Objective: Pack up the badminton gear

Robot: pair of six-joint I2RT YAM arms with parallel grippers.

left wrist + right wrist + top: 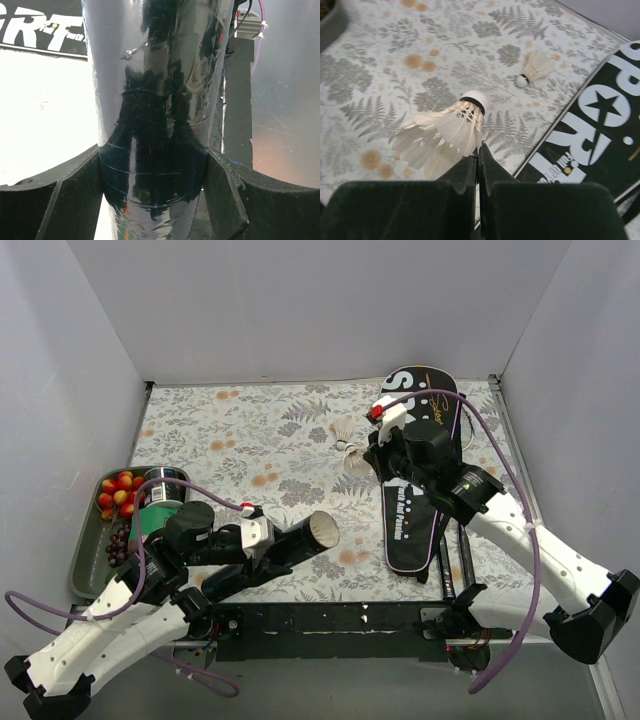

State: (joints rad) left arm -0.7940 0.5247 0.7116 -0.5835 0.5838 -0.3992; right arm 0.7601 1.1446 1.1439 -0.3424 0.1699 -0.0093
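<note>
My left gripper (262, 537) is shut on the long dark shuttle tube (290, 543). The tube lies slanted, with its open end (322, 530) pointing right. In the left wrist view the glossy tube (155, 100) fills the space between both fingers (75, 195). My right gripper (480, 150) is shut on the feather edge of a white shuttlecock (442, 132), cork end pointing away, just left of the black "SPORT" racket bag (425, 480). A second shuttlecock (345, 429) lies on the cloth beyond it and also shows in the right wrist view (534, 67). Part of a racket frame is visible at the bag's right edge.
A grey tray (85, 550) with red fruit (118, 492) and cans (160, 490) stands at the left edge. Two black handles (455, 575) lie by the bag's near end. White walls enclose the floral cloth (250, 430). A black rail (330, 625) runs along the front.
</note>
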